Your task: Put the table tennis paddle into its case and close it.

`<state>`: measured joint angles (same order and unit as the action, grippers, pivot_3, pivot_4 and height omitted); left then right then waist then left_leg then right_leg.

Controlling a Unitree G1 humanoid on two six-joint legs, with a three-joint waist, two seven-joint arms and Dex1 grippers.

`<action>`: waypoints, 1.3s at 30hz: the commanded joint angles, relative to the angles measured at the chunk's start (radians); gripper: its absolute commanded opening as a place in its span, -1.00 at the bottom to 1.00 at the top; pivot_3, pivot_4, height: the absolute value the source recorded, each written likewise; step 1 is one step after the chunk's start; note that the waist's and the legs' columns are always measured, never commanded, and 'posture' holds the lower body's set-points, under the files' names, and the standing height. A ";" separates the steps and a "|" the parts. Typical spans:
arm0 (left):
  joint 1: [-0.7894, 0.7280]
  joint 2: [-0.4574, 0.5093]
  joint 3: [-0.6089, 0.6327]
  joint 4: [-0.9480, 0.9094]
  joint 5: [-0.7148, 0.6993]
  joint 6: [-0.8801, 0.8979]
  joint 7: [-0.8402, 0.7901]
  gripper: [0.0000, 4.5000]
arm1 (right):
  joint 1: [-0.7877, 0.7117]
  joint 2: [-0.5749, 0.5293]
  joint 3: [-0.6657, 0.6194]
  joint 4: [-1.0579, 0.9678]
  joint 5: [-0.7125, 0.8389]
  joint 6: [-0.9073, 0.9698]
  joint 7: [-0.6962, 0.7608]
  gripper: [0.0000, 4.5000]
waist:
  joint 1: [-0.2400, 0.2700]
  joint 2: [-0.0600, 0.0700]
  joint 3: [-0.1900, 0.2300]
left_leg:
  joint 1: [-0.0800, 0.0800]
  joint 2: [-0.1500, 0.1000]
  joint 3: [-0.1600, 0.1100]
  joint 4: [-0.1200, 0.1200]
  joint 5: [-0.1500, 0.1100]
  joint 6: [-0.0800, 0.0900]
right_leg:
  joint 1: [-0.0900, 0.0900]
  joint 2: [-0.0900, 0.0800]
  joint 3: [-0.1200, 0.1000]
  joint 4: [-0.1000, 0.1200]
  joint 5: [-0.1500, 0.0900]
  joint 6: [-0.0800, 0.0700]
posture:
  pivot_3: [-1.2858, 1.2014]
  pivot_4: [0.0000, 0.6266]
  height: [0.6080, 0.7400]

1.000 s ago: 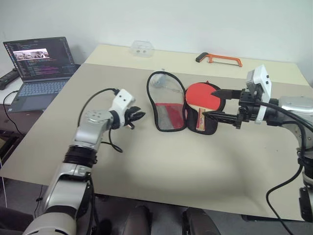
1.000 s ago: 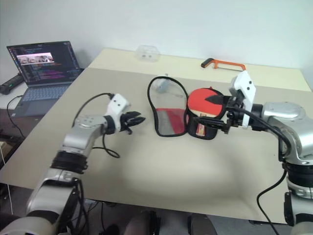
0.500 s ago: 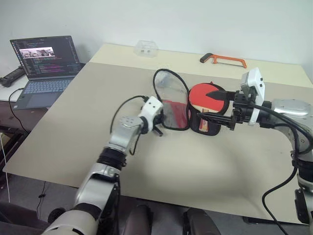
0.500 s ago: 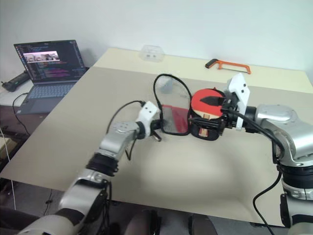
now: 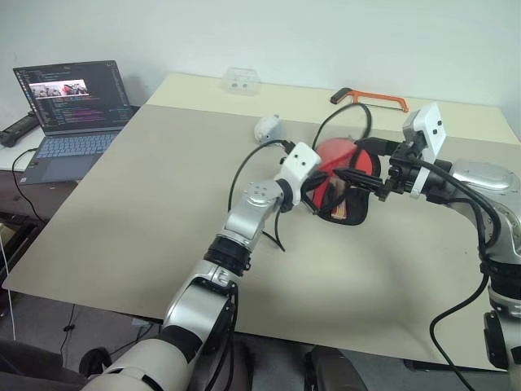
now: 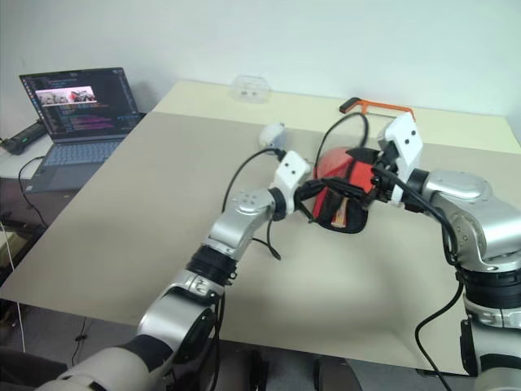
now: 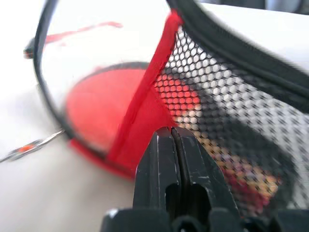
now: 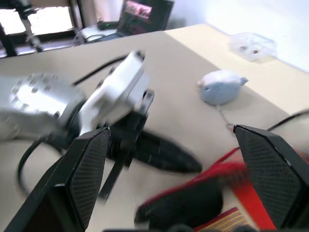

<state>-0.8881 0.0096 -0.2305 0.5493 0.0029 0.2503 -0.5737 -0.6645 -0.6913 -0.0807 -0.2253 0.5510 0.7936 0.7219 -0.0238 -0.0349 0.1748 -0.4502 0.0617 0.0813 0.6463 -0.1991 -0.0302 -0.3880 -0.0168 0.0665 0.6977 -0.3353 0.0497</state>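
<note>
Closing step in hand, as I read it. My left gripper (image 5: 312, 186) is pinched fully shut, nothing visibly clamped between the fingers; it is pressed against the case (image 5: 346, 191) flap, which stands half raised just ahead of its tips, mesh pocket facing the wrist camera. The table tennis paddle (image 5: 335, 156) lies in the case's lower half directly beyond that flap, red blade up, handle toward me. The grey plush charm (image 5: 267, 127) sits on the table (image 5: 122, 212) behind the left gripper. My right gripper (image 5: 358, 161) hangs spread wide at the right-hand edge of the case, holding nothing. Next I judge: fold the flap fully over, steady with the right, then find the zipper pull, which I cannot locate.
</note>
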 commanded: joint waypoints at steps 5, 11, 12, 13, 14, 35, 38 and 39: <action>-0.057 -0.081 -0.061 0.094 0.069 -0.028 0.050 -0.96 | -0.106 0.034 -0.102 0.110 -0.038 0.019 -0.166 1.00 | 0.000 0.000 0.000 | 0.000 0.000 0.000 0.000 0.000 0.000 | 0.000 0.000 0.000 0.000 0.000 0.000 | 0.03 -0.52 1.00; -0.085 -0.045 -0.045 0.088 0.067 -0.030 0.024 -0.96 | -0.139 0.066 -0.178 0.194 -0.009 0.164 -0.292 1.00 | -0.003 0.001 -0.001 | 0.000 0.000 0.001 -0.001 0.000 0.000 | 0.000 0.000 0.001 0.000 0.000 0.000 | 0.03 -0.52 1.00; -0.072 -0.030 -0.039 0.053 0.052 -0.022 0.002 -0.96 | -0.149 0.087 -0.213 0.206 0.027 0.244 -0.318 1.00 | -0.003 0.002 -0.001 | 0.001 0.000 0.001 -0.001 0.000 0.000 | 0.000 0.000 0.001 0.000 0.000 0.000 | 0.03 -0.52 1.00; -0.056 -0.012 -0.018 -0.009 0.021 0.003 -0.026 -0.96 | -0.161 0.119 -0.267 0.228 0.065 0.355 -0.360 1.00 | -0.006 0.002 -0.001 | 0.001 0.000 0.002 -0.001 0.000 0.000 | 0.000 0.000 0.002 0.000 0.000 0.000 | 0.03 -0.52 1.00; -0.044 0.000 -0.003 -0.054 -0.002 0.023 -0.044 -0.96 | -0.169 0.142 -0.307 0.242 0.089 0.437 -0.391 1.00 | -0.009 0.002 -0.001 | 0.001 0.001 0.002 -0.001 0.000 -0.001 | -0.001 0.000 0.002 0.001 0.000 0.000 | 0.03 -0.52 1.00; 0.389 0.812 0.359 -0.744 -0.654 0.537 -0.654 -0.90 | 0.035 0.425 -0.810 0.250 0.266 0.821 -0.711 1.00 | -0.007 0.009 -0.005 | 0.002 0.001 0.000 -0.002 0.000 0.001 | 0.001 0.000 0.000 0.002 0.000 0.000 | 0.03 -0.52 1.00; 0.388 0.805 0.357 -0.749 -0.673 0.574 -0.613 -0.59 | 0.016 0.464 -0.830 0.263 0.273 0.821 -0.724 1.00 | -0.010 0.009 -0.005 | 0.002 0.001 -0.001 -0.002 0.000 0.001 | 0.001 0.002 0.000 0.002 0.000 0.000 | 0.03 -0.52 1.00; 0.390 0.805 0.356 -0.755 -0.679 0.581 -0.606 -0.41 | 0.012 0.472 -0.831 0.264 0.275 0.821 -0.726 1.00 | -0.012 0.009 -0.005 | 0.002 0.002 -0.001 -0.002 0.000 0.001 | 0.001 0.002 0.001 0.002 0.000 0.000 | 0.03 -0.52 1.00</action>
<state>-0.4947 0.8075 0.1022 -0.1641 -0.6509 0.8205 -1.1943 -0.6362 -0.2233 -0.9006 0.0451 0.8008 1.6068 -0.0020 -0.0361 -0.0257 0.1701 -0.4476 0.0635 0.0808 0.6444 -0.1995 -0.0292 -0.3875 -0.0145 0.0675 0.7001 -0.3351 0.0493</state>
